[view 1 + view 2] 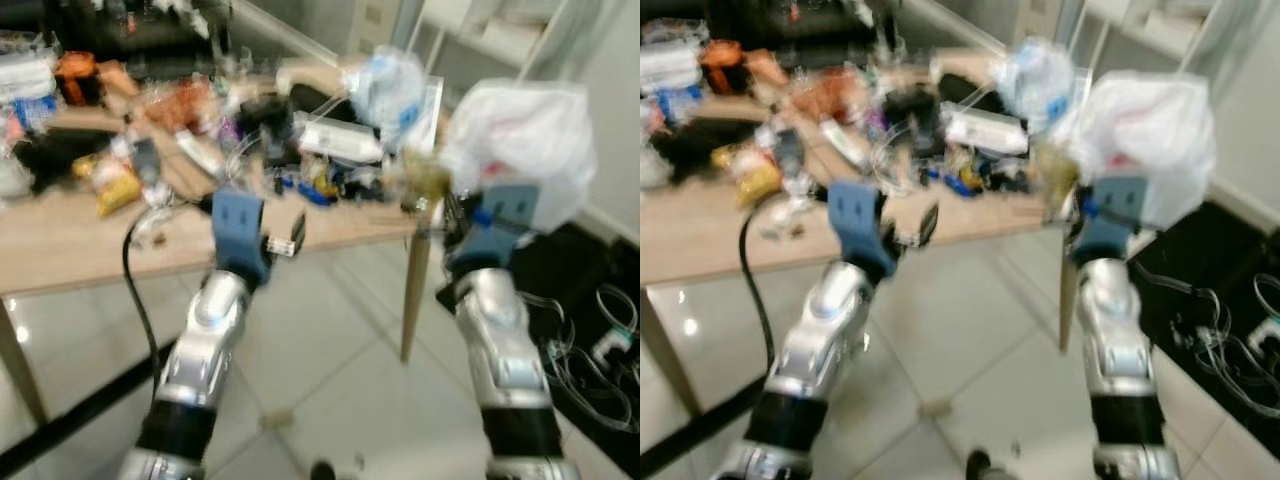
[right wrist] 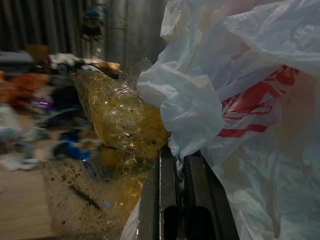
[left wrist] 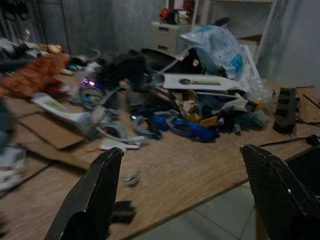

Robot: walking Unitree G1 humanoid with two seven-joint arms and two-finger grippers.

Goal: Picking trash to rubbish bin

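My right claw (image 2: pixel 172 165) is clenched on a white plastic bag (image 1: pixel 520 150) with red print, and a crumpled yellowish clear wrapper (image 2: pixel 120 117) is bunched against it. I hold the bag up at about 2 o'clock, at the near right corner of the wooden table (image 1: pixel 90 250). My left claw (image 3: pixel 185 170) is released, its 2 fingers (image 3: pixel 95 195) spread wide, at the table's near edge at about 11 o'clock. Beyond it lies a heap of clutter: blue plastic pieces (image 3: pixel 192 130), a clear bag with blue print (image 3: pixel 217 47), cardboard (image 3: pixel 42 132). Cables (image 1: pixel 600 350) trail on the floor at 4 o'clock.
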